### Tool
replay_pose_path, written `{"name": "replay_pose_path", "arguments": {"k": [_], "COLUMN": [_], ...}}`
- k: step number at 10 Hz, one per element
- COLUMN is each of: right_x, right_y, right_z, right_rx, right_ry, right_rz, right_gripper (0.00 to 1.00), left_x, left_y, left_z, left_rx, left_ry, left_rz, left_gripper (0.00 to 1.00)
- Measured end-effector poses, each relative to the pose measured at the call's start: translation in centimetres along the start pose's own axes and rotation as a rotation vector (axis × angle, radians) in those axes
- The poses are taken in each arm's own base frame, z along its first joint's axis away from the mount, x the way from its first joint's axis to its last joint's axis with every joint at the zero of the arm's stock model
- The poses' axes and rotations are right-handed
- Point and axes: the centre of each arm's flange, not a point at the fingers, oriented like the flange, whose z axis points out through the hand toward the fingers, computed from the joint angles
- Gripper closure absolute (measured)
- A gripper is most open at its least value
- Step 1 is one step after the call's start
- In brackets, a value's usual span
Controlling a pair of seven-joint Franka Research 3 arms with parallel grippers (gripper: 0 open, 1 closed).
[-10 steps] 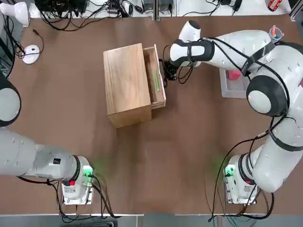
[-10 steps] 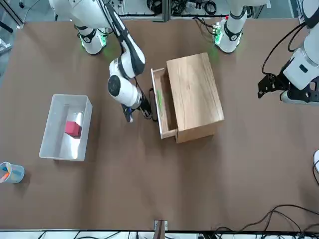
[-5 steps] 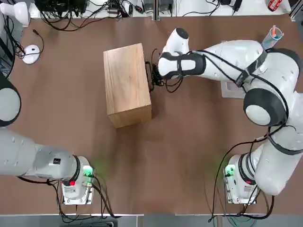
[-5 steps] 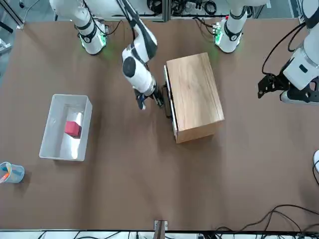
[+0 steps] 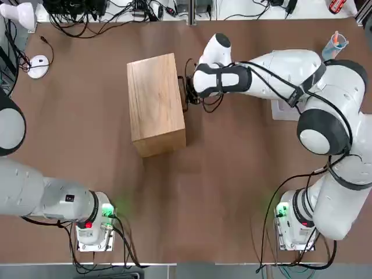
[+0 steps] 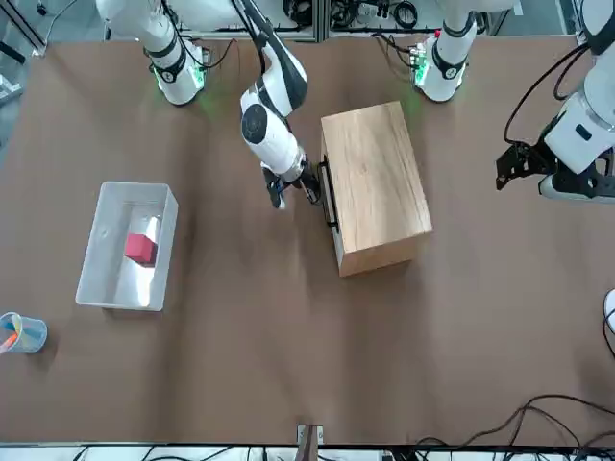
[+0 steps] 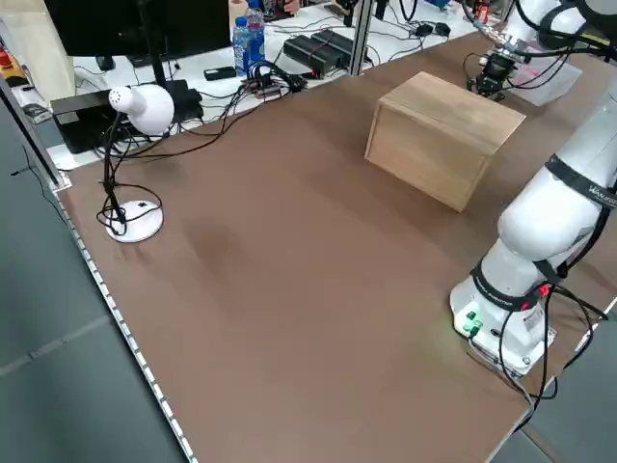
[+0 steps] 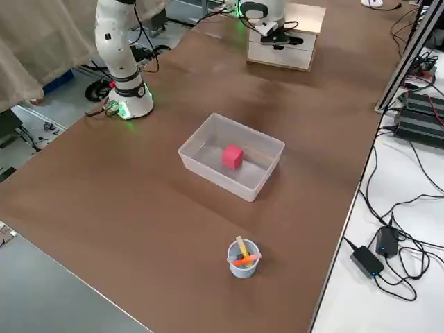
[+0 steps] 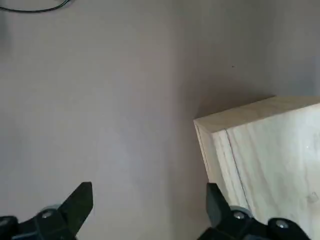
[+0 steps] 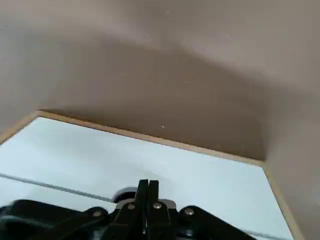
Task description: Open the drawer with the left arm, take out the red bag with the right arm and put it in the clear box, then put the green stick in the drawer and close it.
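Light-wood drawer (image 8: 279, 55), closed flush in its cabinet (image 5: 157, 104), sits directly before the right tool (image 10: 147, 187), whose fingers are pressed together at its front. The left tool (image 9: 150, 200) stands wide and empty, the cabinet beyond one fingertip. Well apart from the right tool, on the brown surface (image 6: 240, 365), the red bag (image 6: 139, 248) lies inside the clear box (image 6: 96, 279).

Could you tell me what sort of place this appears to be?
It looks like a robotics lab or test workspace: two robot arms mounted at one table, bundled cables along its far edge, and a monitor on the white desk behind.
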Motion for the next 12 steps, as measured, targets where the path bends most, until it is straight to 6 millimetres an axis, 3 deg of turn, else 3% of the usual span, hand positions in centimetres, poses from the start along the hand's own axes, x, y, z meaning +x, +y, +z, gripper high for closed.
{"name": "replay_pose_path", "arguments": {"k": [1, 2, 3, 5, 8, 11, 12], "right_x": [3.0, 7.3, 12.2, 21.0, 29.1, 36.1, 37.5], "right_y": [-1.2, -2.4, -3.6, -4.5, -4.8, -3.3, -2.6], "right_z": [-1.2, -3.1, -6.2, -15.9, -29.5, -38.5, -41.3], "right_rx": [-0.016, -0.046, -0.075, -0.148, -0.189, -0.188, -0.223], "right_ry": [0.001, -0.009, -0.034, 0.007, 0.095, 0.204, 0.262], "right_rz": [-0.047, -0.094, -0.124, -0.219, -0.398, -0.721, -0.843], "right_gripper": [0.94, 0.93, 0.90, 0.85, 0.43, 0.01, 0.00], "left_x": [0.0, 0.0, 0.0, 0.1, 0.1, 0.1, 0.1], "left_y": [0.0, 0.0, 0.1, 0.1, 0.2, 0.3, 0.3], "left_z": [0.0, 0.1, 0.1, 0.2, 0.2, 0.2, 0.2], "left_rx": [0.000, 0.000, 0.000, 0.000, 0.000, 0.000, 0.000], "left_ry": [-0.001, -0.001, -0.002, -0.003, -0.004, -0.004, -0.004], "left_rz": [0.000, 0.000, 0.000, 0.001, 0.002, 0.003, 0.003], "left_gripper": [0.00, 0.00, 0.00, 0.00, 0.00, 0.00, 0.00]}}
